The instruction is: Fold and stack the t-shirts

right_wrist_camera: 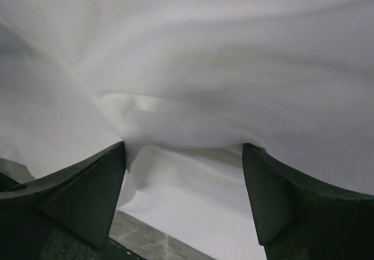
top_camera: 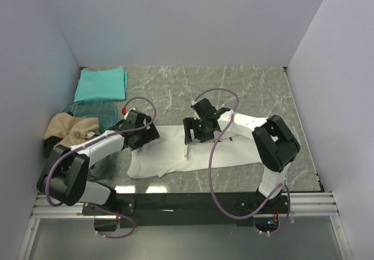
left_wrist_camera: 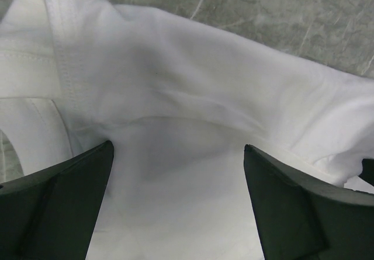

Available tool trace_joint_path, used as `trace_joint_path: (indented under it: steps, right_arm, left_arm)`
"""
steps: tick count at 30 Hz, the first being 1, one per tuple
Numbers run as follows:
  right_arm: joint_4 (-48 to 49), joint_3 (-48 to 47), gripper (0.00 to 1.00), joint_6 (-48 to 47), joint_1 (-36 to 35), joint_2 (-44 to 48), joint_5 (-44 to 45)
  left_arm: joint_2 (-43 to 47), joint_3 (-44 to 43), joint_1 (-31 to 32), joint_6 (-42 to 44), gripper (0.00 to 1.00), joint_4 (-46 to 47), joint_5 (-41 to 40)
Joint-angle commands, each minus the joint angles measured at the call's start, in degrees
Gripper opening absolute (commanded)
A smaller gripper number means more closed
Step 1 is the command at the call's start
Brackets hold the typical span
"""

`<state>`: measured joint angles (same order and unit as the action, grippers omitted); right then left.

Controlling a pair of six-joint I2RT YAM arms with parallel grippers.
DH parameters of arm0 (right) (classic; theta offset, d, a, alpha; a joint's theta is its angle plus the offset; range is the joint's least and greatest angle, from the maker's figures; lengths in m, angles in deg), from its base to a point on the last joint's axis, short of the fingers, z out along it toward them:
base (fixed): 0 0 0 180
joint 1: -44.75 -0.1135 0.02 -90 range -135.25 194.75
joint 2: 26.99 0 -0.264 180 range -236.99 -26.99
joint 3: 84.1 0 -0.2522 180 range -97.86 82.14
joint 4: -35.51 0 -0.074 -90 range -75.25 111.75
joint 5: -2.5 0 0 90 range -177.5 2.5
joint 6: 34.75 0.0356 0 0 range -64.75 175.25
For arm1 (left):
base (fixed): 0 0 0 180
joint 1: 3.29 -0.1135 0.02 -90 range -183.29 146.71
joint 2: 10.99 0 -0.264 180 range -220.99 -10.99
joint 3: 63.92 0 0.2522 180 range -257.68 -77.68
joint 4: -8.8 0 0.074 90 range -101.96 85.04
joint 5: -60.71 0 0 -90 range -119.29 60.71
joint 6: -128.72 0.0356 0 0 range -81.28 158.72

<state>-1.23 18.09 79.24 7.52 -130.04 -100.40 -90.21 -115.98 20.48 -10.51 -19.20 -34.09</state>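
The white t-shirt lies spread lengthwise across the middle of the marble table. My left gripper is at its left end, open, with its fingers astride white cloth; the gripper holds nothing. My right gripper is on the shirt's upper edge near the middle, open, and a raised fold of white cloth drapes across its fingertips. The teal t-shirt lies folded at the far left. The tan t-shirt is crumpled at the left.
A clear blue-tinted bin sits in front of the teal shirt, with the tan shirt in it, close behind my left arm. White walls enclose the table on three sides. Bare marble lies behind the white shirt.
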Motion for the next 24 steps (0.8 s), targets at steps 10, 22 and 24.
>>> trace_joint_path:
  steps: [10, 22, 24]
  right_arm:
    - [-2.6, 4.6, 0.86, 0.2, 0.2, 15.1, 6.4]
    - [0.2, 5.9, 0.87, 2.2, 14.8, 12.0, 7.0]
    - [1.1, 6.7, 0.86, 2.5, 16.6, 10.5, 7.7]
  left_arm:
    - [-0.8, -1.2, -3.8, 2.5, 0.99, -0.7, -2.0]
    - [-6.6, -6.2, -4.2, 3.0, 0.99, 0.5, -0.5]
    - [-9.9, -8.8, -4.2, 3.3, 0.99, 0.4, -1.2]
